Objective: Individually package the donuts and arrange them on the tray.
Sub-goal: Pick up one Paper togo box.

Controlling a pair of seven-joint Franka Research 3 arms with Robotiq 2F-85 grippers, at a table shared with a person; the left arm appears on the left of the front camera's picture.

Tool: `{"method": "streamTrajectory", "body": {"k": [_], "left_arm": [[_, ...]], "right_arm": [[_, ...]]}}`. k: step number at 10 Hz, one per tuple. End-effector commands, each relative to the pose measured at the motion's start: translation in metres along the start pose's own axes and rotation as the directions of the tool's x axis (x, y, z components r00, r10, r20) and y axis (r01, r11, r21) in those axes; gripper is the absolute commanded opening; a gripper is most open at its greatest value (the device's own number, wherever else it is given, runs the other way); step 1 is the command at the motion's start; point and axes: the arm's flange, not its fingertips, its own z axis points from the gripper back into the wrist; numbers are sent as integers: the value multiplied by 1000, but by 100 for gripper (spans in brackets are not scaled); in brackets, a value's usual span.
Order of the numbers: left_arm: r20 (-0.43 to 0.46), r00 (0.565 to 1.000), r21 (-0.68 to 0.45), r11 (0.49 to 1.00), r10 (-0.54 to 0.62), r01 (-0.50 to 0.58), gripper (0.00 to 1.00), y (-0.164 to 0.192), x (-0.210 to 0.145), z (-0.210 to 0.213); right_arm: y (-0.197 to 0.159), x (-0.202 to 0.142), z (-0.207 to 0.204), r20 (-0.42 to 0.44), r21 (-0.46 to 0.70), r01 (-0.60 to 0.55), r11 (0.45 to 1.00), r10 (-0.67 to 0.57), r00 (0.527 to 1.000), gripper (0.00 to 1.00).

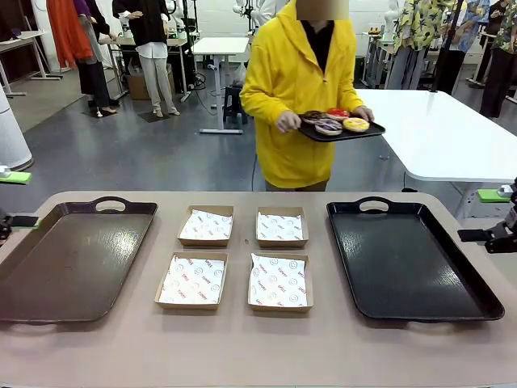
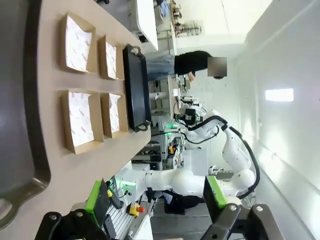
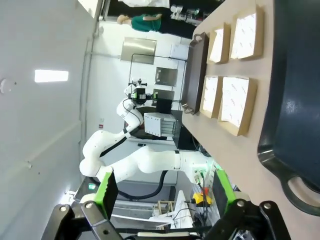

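The left gripper (image 2: 156, 202) stands with its black, green-padded fingers spread wide and nothing between them. It is at the left edge of the beige table (image 1: 242, 347). The right gripper (image 3: 165, 195) is just as wide and holds nothing, off the table's right edge.

The four ring donuts (image 1: 333, 120) lie close together on a small black rectangular serving tray (image 1: 319, 134). A person in a yellow hooded top (image 1: 291, 81) stands beyond the far side of the table and holds this tray at both ends. The glossy red donut (image 1: 338, 112) is at the back and the yellow one (image 1: 355, 124) at picture right. The brown one (image 1: 311, 115) is at picture left and the dark sprinkled one (image 1: 329, 127) is nearest the table. All four are well apart from both grippers.

Four shallow brown cardboard boxes (image 1: 192, 280), lined with white printed paper, sit in two rows of two at the middle of the table. They lie between a large dark brown rectangular tray (image 1: 73, 259) on the left and a large glossy black rectangular tray (image 1: 404, 267) on the right, each tray with handles at its ends.
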Motion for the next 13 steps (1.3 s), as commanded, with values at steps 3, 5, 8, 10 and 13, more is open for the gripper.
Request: {"method": "streamTrajectory", "body": {"k": [3,5,8,10,13], "left_arm": [[-62,998,36,999,-24,27,100,9,-33,11],[-10,1000,16,1000,12,-12,100,7,-13,20],[-10,1000,16,1000,12,-12,100,7,-13,20],[-10,1000,16,1000,12,-12,100,7,-13,20],[-10,1000,16,1000,12,-12,100,7,-13,20]], "right_arm": [[6,-3,9,27,-28,-54,998,54,998,100],[5,-1,15,37,-24,-16,1000,17,999,100],[5,-1,15,37,-24,-16,1000,17,999,100],[5,-1,15,37,-24,-16,1000,17,999,100],[5,-1,15,37,-24,-16,1000,17,999,100]]}}
